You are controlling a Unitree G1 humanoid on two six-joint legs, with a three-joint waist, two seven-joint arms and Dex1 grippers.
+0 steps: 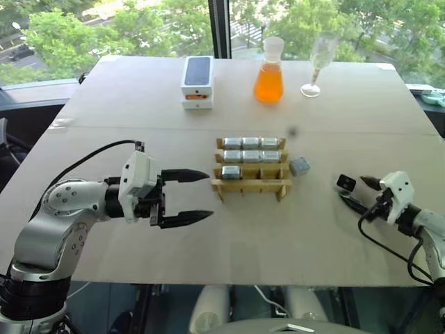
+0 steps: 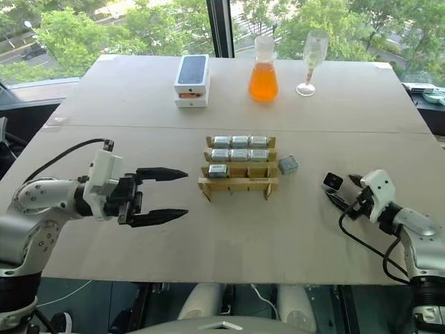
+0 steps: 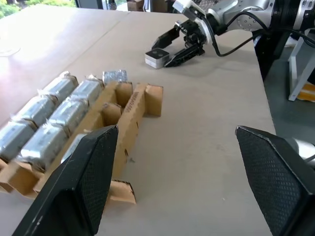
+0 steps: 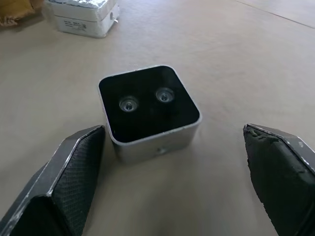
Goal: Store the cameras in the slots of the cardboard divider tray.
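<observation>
Left gripper [image 1: 197, 197] hovers over the near-left part of the table [image 1: 139, 104], pointing right toward the tray, jaws spread wide, nothing between them

White phone box [image 1: 197, 81] sits at the far side, left of centre, well apart from everything else

Cardboard divider tray [image 1: 250, 182] is mid-table, just right of the left gripper's fingertips with a gap of bare table between. Far row holds three cameras [image 1: 250, 142], middle row three more [image 1: 251, 156], near row has one camera [image 1: 231, 172] in its left slot. The other two near slots look open

Flask of orange liquid [image 1: 268, 76] stands at the far edge, right of the phone box; a clear stemmed glass [image 1: 317, 62] stands just right of the flask

Loose silver camera [image 1: 300, 165] lies on the table just beside the tray's right end, tilted, apart from the right gripper

Black-faced camera [image 4: 148, 111] lies flat on the table further right, face up, two small lenses showing, silver sides

Right gripper [image 1: 353, 193] is at the near-right, pointing left toward the tray, jaws spread wide. In the wrist view the black-faced camera sits between the two fingers, closer to one of them; cannot tell if that finger touches it, the other is clear of it
</observation>
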